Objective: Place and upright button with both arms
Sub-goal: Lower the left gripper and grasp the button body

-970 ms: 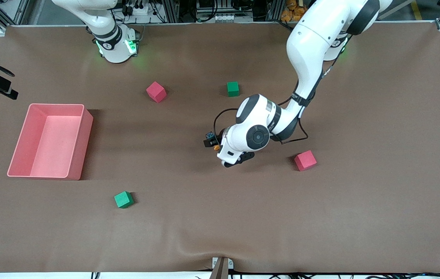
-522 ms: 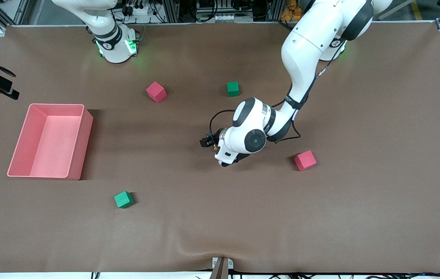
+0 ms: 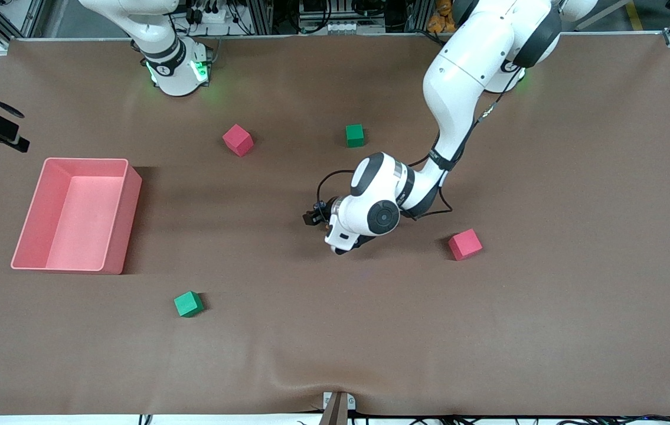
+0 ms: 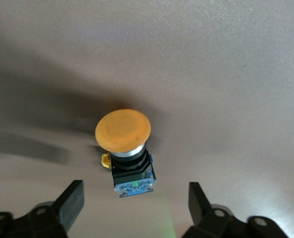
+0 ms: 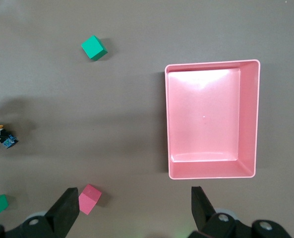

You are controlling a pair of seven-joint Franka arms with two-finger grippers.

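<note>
My left gripper [image 4: 136, 208] hangs low over the middle of the bench [image 3: 547, 330], its two fingers [image 4: 71, 198] spread wide and grasping nothing. The button [image 4: 126, 148] lies between them without touching either: orange cap at one end, black body next to it, blue base at the other end, with a small yellow tab at its side. It rests on the bench, on its side as the left wrist view shows it. In the front view it is mostly hidden by my left wrist, with only a dark bit showing at the wrist's edge. One pink cube [image 3: 465, 244] lies near it toward the left arm's end of the bench. A green cube [image 3: 355, 135] and another pink cube [image 3: 238, 140] lie farther from the front camera than the button. A second green cube [image 3: 188, 304] lies nearer to that camera. The pink bin [image 3: 125, 212] sits toward the right arm's end. My right gripper [image 5: 132, 210] waits high over that end, above the bin, fingers parted and holding nothing.
</note>
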